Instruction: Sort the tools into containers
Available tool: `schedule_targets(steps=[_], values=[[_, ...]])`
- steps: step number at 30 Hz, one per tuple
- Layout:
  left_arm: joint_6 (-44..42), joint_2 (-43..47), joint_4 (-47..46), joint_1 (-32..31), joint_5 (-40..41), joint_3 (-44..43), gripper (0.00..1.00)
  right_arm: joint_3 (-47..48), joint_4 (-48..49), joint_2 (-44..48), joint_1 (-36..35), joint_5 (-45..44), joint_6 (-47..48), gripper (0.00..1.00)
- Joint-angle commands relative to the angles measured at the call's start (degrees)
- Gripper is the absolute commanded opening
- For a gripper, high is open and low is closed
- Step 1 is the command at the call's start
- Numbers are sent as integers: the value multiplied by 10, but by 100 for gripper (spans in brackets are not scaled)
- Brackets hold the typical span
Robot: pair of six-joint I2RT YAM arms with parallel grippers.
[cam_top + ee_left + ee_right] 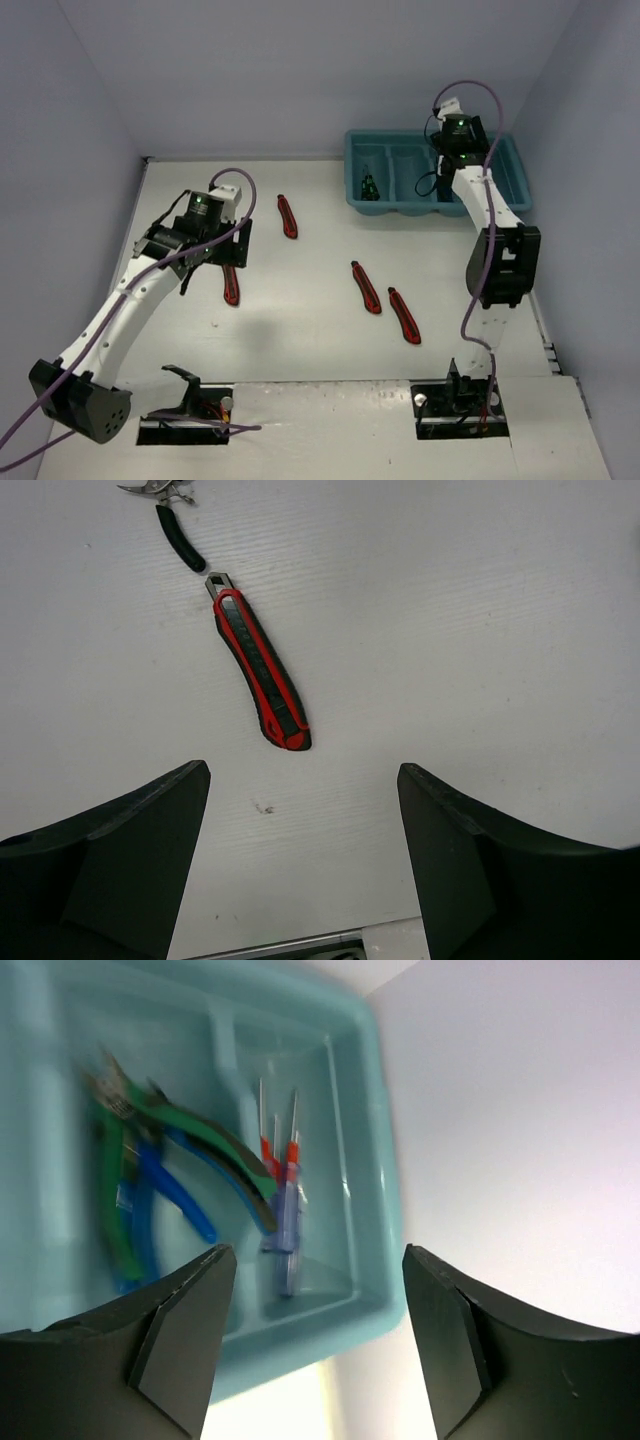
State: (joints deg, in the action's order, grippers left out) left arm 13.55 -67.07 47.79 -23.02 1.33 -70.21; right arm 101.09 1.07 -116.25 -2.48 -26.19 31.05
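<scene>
The step in hand looks like picking up the next knife. The left fingers (130, 850) are wide apart and hold nothing. They hang over the surface (480, 630), and one red-and-black knife (260, 670) lies flat just ahead of them, at a slant. I think the next move is to go forward, turn to line up across the knife, come down and close on it. Then it has to be carried to the tray (352, 172), far off at the back right.

The right fingers (470, 1340) are apart and empty too, above the tray.

The top view shows three more knives (366, 287) out on the surface, well apart (the wrist views miss them). The right wrist view looks right into the tray: green and blue pliers (150, 1190) lie in one part and screwdrivers (285, 1210) in the next, all a bit blurry. The left wrist view shows a dark handle (180, 538) past the knife's far end.
</scene>
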Motion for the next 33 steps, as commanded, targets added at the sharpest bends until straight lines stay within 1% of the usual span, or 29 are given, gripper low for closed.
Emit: schedule_targets(steps=[1,3,5,7,11,14,18,21,24,28,31,33], values=[[-3,-56,-15,28,12,-64,72,-79,45,201,-9,87,-184,66],[-6,-101,-15,45,2,-87,72,-122,45,246,-10,118,-246,67],[0,-129,-15,69,1,-117,72,-159,44,297,-12,168,-303,67],[8,-170,-15,90,-1,-141,72,-210,43,340,-16,204,-339,68],[47,-258,-15,136,0,-170,72,-307,43,407,-35,250,-387,69],[81,-316,-17,161,0,-180,70,-379,42,460,-49,266,-412,69],[105,-383,-35,186,-11,-187,65,-431,34,504,-70,286,-431,70],[112,-421,-57,193,-12,-191,58,-453,26,523,-84,293,-442,70],[120,-456,-74,201,-35,-201,54,-469,18,535,-90,310,-448,71],[119,-488,-98,202,-44,-208,47,-479,5,550,-92,320,-444,72],[122,-510,-100,203,-43,-216,37,-480,-6,560,-92,318,-438,73],[125,-517,-101,204,-41,-216,24,-481,-8,566,-92,318,-437,74]])
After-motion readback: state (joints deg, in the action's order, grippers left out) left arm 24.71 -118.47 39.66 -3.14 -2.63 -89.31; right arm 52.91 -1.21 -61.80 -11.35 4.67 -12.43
